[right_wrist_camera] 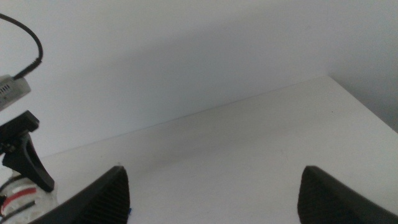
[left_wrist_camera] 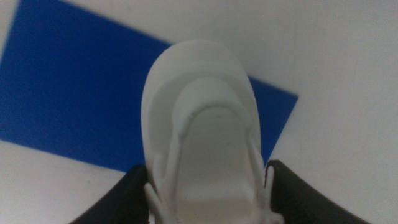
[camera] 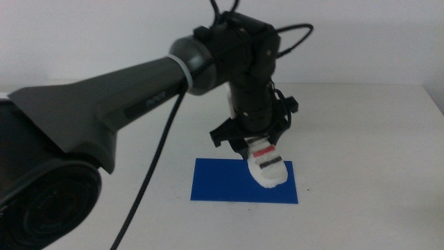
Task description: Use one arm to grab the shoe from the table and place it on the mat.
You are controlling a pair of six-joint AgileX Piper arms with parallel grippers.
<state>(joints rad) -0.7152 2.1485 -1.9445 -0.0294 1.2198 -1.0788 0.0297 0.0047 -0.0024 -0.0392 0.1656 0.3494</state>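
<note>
The left arm (camera: 139,90) reaches in from the left over the white table (camera: 361,139). Its gripper (camera: 251,142) is shut on the heel end of the white shoe (camera: 267,167), which hangs toe-down over the right half of the blue mat (camera: 222,180). The shoe's red and dark straps show in the middle view. In the left wrist view the shoe (left_wrist_camera: 202,124) fills the space between the two dark jaws, with the mat (left_wrist_camera: 74,93) beneath it. Whether the toe touches the mat I cannot tell. My right gripper (right_wrist_camera: 214,190) is open and empty, off to the side.
The right wrist view shows the bare tabletop (right_wrist_camera: 249,143), a white wall behind it, and part of the left gripper (right_wrist_camera: 25,155) with the shoe at the edge.
</note>
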